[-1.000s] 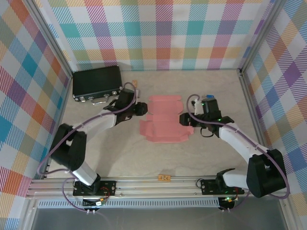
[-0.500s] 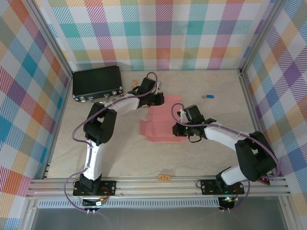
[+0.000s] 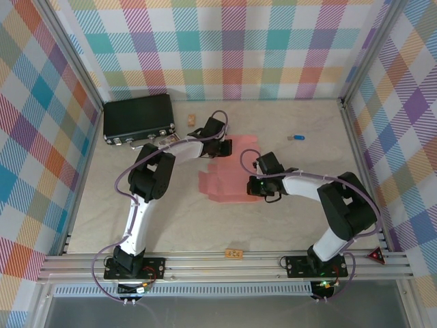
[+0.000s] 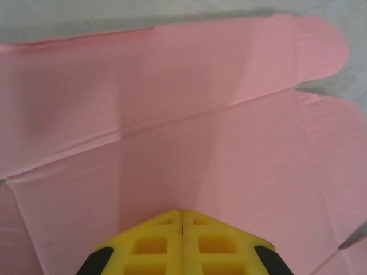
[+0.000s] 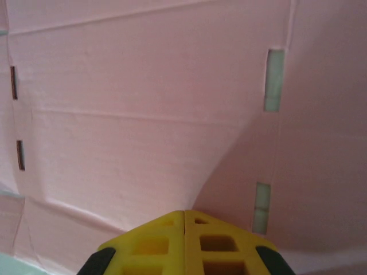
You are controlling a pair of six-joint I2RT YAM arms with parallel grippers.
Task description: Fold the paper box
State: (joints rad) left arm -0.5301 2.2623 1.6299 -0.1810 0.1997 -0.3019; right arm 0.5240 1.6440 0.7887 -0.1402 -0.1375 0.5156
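The paper box (image 3: 225,181) is a flat salmon-pink flapped cut-out lying mid-table. My left gripper (image 3: 223,145) reaches over its far edge, and my right gripper (image 3: 250,184) comes in over its right side. In the left wrist view the yellow fingers (image 4: 155,243) are closed together, with the left gripper's tip (image 4: 182,211) against a pink panel (image 4: 200,114). The right wrist view shows the right gripper (image 5: 184,212) shut the same way, tip on the card (image 5: 143,114). Beside it, the slotted card lies flat. Nothing sits between either pair of fingers.
A black case (image 3: 138,117) with metal latches lies at the back left. A small tan piece (image 3: 192,118) sits beside it, and a small blue item (image 3: 295,137) lies at the back right. An orange block (image 3: 234,253) rests by the front rail. Plaid walls close in three sides.
Both arms swung inward from beside the card onto it, and both grippers closed. The right arm moved off the blue item, which now shows.
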